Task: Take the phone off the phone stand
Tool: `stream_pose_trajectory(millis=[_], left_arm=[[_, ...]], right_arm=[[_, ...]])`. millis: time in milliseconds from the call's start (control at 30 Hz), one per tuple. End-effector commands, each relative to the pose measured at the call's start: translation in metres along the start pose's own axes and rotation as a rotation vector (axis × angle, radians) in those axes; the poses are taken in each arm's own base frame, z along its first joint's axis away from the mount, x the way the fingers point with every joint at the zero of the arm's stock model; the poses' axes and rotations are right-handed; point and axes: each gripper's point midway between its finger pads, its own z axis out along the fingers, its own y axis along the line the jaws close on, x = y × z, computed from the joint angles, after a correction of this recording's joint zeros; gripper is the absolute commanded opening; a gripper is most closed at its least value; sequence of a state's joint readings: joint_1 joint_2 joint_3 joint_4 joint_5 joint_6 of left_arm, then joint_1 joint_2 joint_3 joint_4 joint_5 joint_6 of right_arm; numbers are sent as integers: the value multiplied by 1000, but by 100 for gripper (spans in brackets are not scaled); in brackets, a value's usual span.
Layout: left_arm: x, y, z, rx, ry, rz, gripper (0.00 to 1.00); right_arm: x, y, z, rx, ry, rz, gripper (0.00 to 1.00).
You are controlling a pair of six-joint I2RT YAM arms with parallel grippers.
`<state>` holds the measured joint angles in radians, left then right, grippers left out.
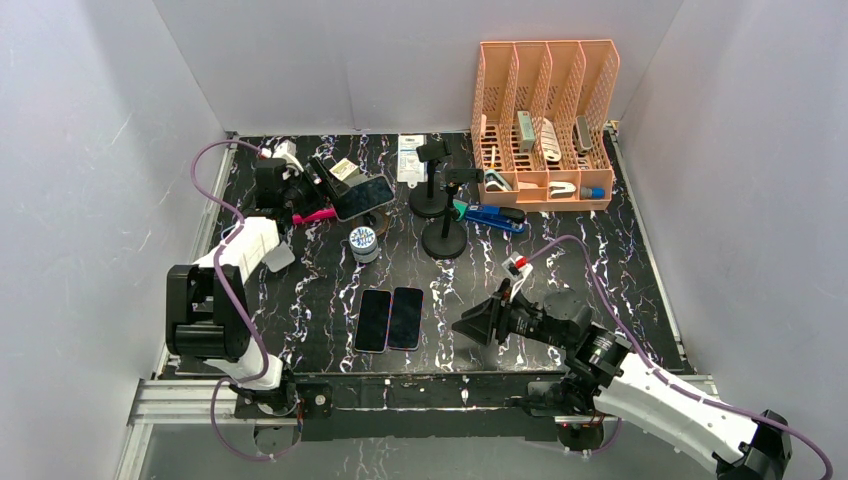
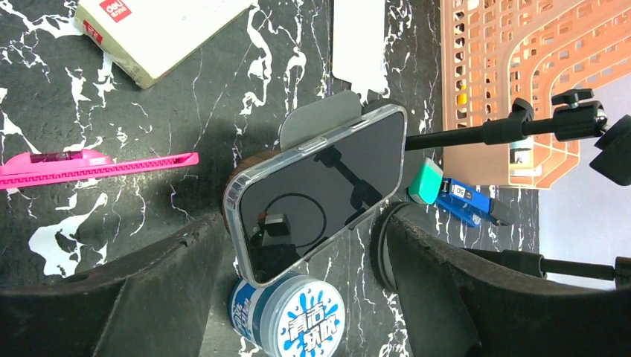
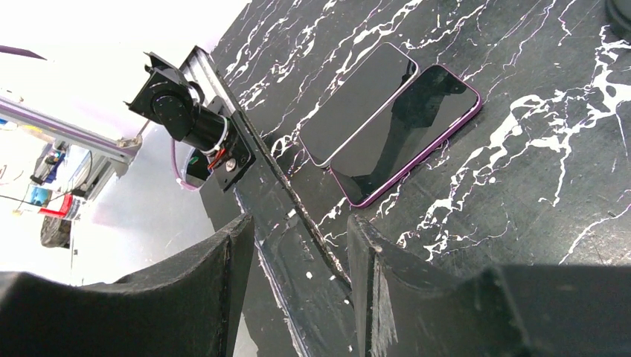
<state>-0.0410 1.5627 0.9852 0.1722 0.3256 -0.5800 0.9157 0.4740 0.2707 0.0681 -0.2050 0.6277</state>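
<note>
The phone (image 2: 320,190), black-screened in a clear case, leans tilted on the phone stand, whose grey back plate (image 2: 316,119) shows behind its top edge. My left gripper (image 2: 305,297) is open wide. Its fingers (image 2: 149,297) are still short of the phone. In the top view the phone (image 1: 365,195) sits at the back left with the left gripper (image 1: 322,192) right beside it. My right gripper (image 1: 475,322) hovers near the table's front, partly open, with nothing between its fingers (image 3: 387,297).
Two phones (image 1: 373,320) (image 1: 406,317) lie flat side by side near the front. A blue-and-white jar (image 1: 363,243) stands just under the leaning phone. Two black stands (image 1: 447,225), a blue stapler (image 1: 495,217), a pink tool (image 1: 315,215) and an orange organizer (image 1: 545,120) fill the back.
</note>
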Motion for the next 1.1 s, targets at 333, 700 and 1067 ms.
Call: stream_pose_trajectory(millis=[333,700,1067], left_arm=[[15,15,8,16,37,-87,76],[20,4,16,140,34,-142,73],[35,4,23,203,47,-218,61]], right_arm=[[-22,15,-1,-31,-45,-37,57],[-23,15,-2,-29,-52,-32,57],[-22,12,0,-18,-52,-26,58]])
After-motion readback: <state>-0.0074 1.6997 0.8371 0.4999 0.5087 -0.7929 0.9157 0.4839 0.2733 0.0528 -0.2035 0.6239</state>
